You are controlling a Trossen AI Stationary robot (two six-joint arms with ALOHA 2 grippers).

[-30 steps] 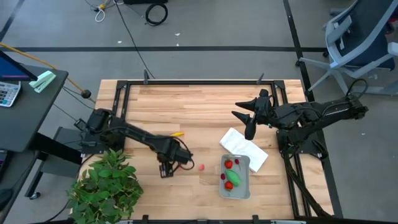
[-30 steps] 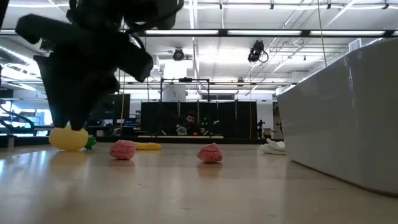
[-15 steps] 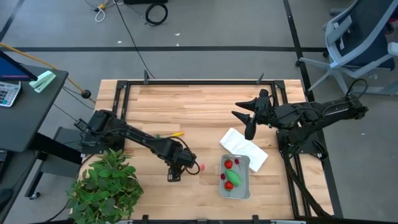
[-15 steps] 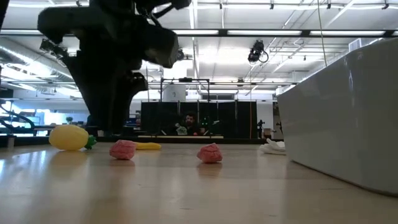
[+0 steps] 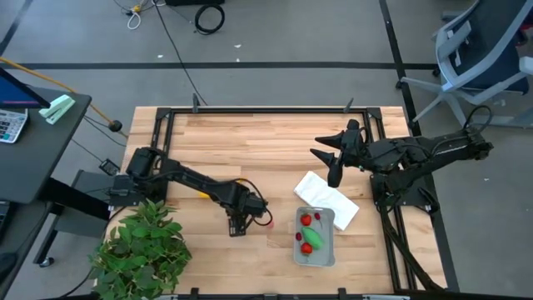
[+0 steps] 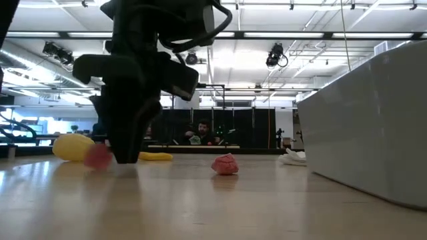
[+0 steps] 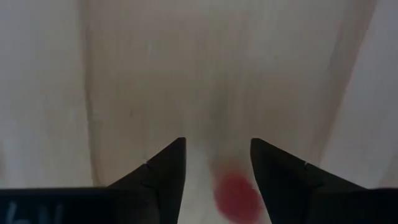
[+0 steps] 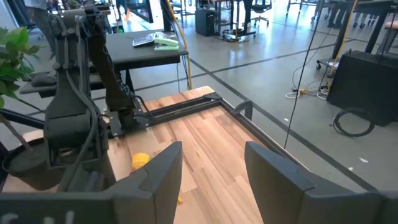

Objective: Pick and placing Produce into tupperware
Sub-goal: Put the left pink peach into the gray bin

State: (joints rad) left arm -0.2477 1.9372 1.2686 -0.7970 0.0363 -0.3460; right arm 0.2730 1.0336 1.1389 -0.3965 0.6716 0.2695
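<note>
My left gripper points down at the table, left of the tupperware, and is open. A small red piece lies between its fingers; in the low view that red piece shows blurred beside the gripper. A second red piece rests on the wood to the gripper's right. The tupperware holds four red pieces and a green oval. The lemon and a thin orange-yellow piece lie on the table. My right gripper waits open above the table's far right. My left gripper comes from above, pointing down, with the small red piece between its open fingers, close to one finger. I cannot tell whether that finger touches it. The piece is at table level.
A white cloth lies against the tupperware's far side. A large leafy plant stands at the table's near left corner. A black frame borders the table. Bare wood lies toward the far edge.
My left gripper has moved toward the table's right and come down to the table at the nearer red piece. That red piece has shifted a little toward the table's left and shows blurred. The other red piece and the lemon have stayed where they were.
</note>
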